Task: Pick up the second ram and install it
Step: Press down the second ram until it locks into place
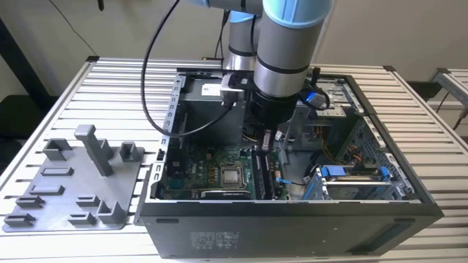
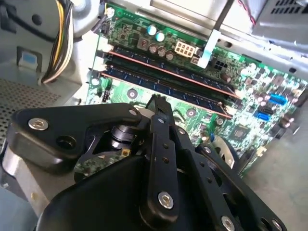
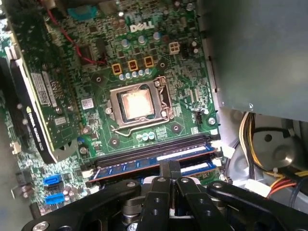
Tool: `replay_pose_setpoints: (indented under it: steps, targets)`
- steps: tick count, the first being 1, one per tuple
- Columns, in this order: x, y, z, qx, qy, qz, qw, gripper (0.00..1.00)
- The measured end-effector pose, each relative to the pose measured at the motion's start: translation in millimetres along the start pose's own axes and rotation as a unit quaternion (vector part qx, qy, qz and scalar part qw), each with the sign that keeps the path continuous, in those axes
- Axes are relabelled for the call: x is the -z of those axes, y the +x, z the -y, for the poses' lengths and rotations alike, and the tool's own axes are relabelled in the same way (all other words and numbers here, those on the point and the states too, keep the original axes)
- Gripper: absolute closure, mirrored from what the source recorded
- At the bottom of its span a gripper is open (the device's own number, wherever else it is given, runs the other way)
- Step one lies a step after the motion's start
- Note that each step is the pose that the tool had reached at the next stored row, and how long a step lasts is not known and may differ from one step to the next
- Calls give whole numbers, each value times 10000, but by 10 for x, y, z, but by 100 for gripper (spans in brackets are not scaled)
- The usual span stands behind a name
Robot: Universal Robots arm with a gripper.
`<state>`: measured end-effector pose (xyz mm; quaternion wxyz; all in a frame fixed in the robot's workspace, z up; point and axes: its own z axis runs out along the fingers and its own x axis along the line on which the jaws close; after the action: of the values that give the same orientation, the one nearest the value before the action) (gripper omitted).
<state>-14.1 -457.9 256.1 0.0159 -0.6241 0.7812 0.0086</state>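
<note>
My gripper [image 1: 264, 144] reaches down into the open computer case [image 1: 292, 219], its fingers shut together with nothing seen between them. In the first wrist view the gripper [image 3: 169, 167] hangs right over the memory slots of the green motherboard [image 3: 96, 72]. The second ram [image 3: 195, 168], a dark stick with a pale label, lies along the blue slot just under the tips, beside another stick [image 3: 180, 154] in the neighbouring slot. In the second wrist view the gripper [image 2: 158, 102] stands close to the same stick [image 2: 192, 97]. I cannot tell whether the tips touch it.
The filled processor socket [image 3: 137, 105] lies beside the slots, with an expansion card [image 3: 33, 110] beyond it. Yellow power cables [image 3: 250, 144] and a metal cage wall [image 3: 255, 53] crowd one end. A grey tray [image 1: 73, 186] of blocks sits at the exterior view's left.
</note>
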Motion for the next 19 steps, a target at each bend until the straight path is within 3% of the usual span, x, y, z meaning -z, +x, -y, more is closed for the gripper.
replay_pose_setpoints:
  steps: [4,9,12,19]
  targets:
    - [-3,0,0,354,-11,2,9994,89]
    - [-6,0,0,760,-23,7,9971,89]
    - [-6,2,0,835,-26,6,9965,89]
    - [-11,28,23,841,-35,5,9964,89]
